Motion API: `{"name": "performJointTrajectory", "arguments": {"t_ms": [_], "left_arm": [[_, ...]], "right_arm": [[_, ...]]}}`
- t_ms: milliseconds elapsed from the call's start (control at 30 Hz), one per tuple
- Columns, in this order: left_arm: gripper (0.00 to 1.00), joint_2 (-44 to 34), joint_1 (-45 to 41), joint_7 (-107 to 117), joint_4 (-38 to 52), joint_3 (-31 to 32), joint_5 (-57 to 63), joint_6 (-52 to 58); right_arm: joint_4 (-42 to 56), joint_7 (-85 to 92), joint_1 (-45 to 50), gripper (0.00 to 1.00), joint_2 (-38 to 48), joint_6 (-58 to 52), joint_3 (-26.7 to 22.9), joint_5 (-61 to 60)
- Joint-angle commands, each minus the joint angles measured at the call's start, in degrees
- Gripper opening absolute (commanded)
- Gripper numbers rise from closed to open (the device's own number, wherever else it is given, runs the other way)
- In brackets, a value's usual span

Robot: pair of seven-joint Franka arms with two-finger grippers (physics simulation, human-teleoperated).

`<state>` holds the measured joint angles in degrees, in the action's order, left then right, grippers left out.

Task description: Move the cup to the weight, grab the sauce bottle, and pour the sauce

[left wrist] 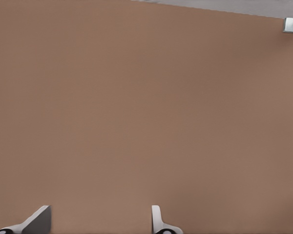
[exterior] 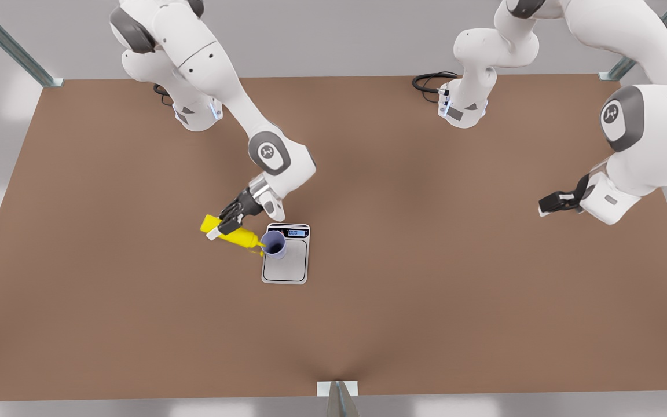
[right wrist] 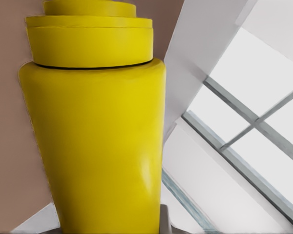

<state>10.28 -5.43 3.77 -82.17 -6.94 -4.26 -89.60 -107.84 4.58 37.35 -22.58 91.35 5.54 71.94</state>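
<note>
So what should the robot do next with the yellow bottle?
Probably keep pouring. The right gripper holds the sauce bottle tipped, nozzle at the rim of the cup, which stands on the weight. The left gripper waits, jaws open, over the table.

Simulated robot lab, bare brown table (exterior: 426, 301), metal frame posts (exterior: 15, 49)

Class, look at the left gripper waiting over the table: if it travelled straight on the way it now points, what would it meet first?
Probably only the bare table. The open left gripper faces plain brown surface, with nothing in its line; depth is hard to judge.
</note>
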Motion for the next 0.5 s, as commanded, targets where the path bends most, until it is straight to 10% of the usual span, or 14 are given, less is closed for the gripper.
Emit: {"name": "performJointTrajectory", "arguments": {"t_ms": [0, 467], "left_arm": [[1.00, 0.00, 0.16, 0.01, 0.08, -0.01, 0.04, -0.05], [1.00, 0.44, 0.16, -0.08, 1.49, 0.08, 0.12, -1.28]], "right_arm": [[0.08, -0.01, 0.61, 0.54, -0.10, -0.11, 0.00, 0.04], [0.35, -1.15, 3.17, 0.54, -3.70, -3.89, -0.09, 2.06]]}}
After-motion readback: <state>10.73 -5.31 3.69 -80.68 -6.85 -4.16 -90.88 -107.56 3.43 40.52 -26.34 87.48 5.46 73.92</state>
